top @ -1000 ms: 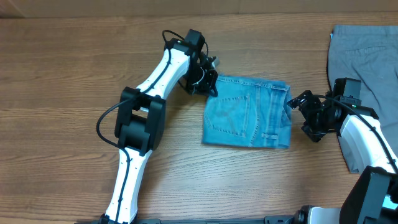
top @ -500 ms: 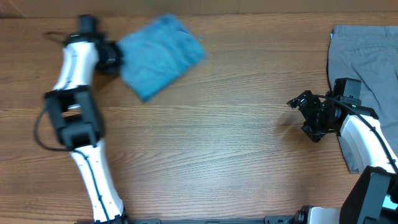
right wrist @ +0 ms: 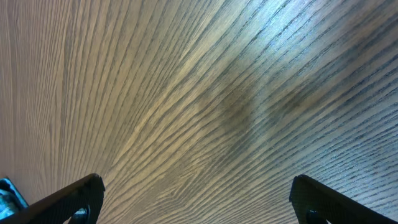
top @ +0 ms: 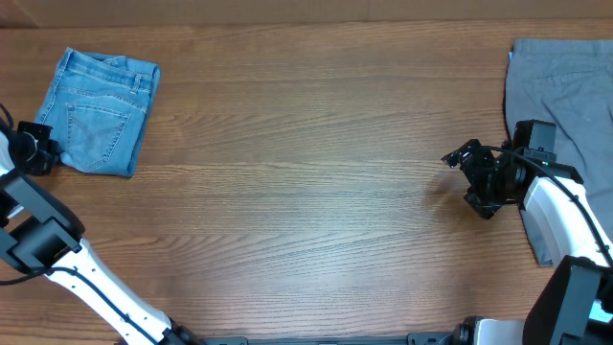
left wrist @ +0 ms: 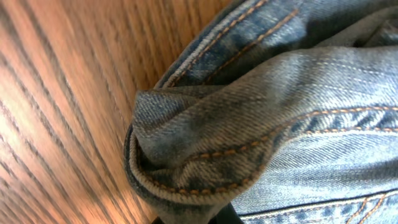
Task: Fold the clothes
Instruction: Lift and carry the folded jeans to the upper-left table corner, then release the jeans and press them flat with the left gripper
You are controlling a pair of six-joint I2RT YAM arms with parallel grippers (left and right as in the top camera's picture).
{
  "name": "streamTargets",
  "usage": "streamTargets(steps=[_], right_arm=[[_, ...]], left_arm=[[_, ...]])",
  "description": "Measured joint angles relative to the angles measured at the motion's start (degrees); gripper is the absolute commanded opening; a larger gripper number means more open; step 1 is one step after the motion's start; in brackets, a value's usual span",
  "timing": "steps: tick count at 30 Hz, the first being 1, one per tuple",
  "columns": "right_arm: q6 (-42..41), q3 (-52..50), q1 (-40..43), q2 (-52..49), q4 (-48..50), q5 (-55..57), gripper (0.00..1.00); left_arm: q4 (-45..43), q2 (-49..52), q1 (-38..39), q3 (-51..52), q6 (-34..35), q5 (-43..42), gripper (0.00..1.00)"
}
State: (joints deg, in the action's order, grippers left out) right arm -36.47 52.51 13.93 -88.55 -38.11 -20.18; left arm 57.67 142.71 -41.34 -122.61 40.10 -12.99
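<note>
The folded light-blue denim jeans lie at the far left of the table, back pocket up. My left gripper is at their left edge and is shut on a fold of the denim, which fills the left wrist view. The plain grey trousers lie spread at the far right edge. My right gripper hovers over bare wood just left of the grey trousers, open and empty; its two finger tips stand wide apart in the right wrist view.
The wooden table stretches between the two garments. The right arm's white body lies over the lower part of the grey trousers.
My left gripper has swung the folded jeans from the table's middle to the far left and set them down there. The right gripper has not moved.
</note>
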Motion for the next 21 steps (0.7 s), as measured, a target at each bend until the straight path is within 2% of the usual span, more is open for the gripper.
streamTargets(steps=[3,6,12,17,21], right_arm=[[0.0,0.0,0.0,0.0,0.0,0.0,1.0],[0.0,0.0,0.0,0.0,0.0,0.0,1.0],[0.0,0.0,0.0,0.0,0.0,0.0,1.0],[0.0,0.0,0.0,0.0,0.0,0.0,1.0],[0.0,0.0,0.0,0.0,0.0,0.0,1.0]], left_arm=[[0.2,0.0,0.7,0.0,3.7,0.7,0.04],[1.1,-0.2,2.5,-0.1,8.4,2.0,0.16],[-2.6,-0.2,14.1,0.0,20.1,4.9,0.22],[-5.4,-0.2,20.3,0.1,24.1,8.6,0.21],[-5.9,-0.2,19.3,0.1,23.4,9.4,0.21]])
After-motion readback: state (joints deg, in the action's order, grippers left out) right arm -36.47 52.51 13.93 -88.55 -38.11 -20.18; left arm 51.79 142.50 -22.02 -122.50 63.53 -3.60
